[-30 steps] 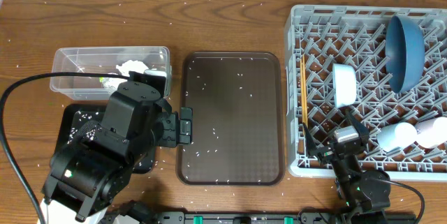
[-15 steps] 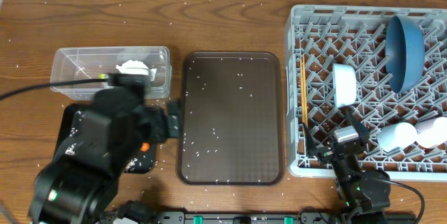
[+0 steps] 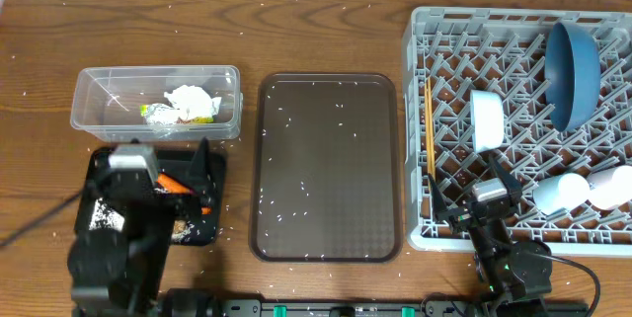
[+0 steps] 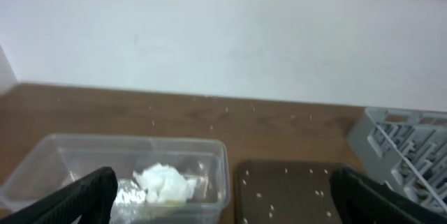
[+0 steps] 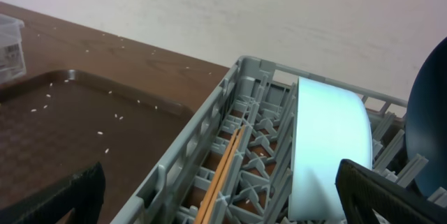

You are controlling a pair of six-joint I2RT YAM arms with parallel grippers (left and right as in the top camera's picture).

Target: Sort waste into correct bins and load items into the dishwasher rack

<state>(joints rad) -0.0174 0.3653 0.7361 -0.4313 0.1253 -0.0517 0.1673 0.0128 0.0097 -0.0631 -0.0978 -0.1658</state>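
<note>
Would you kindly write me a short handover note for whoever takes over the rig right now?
Left end effector open and empty above the black tray; right end effector open and empty at the rack's near edge.
Done: tissue and wrapper in the clear tub; carrot in the black tray; plate, bowl, chopsticks, two cups in the rack.
To do: rice grains scattered across the brown tray and table.

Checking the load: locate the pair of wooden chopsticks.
Overhead view: wooden chopsticks lie inside the grey lattice plastic rack along its left wall, just left of the white bowl.
</note>
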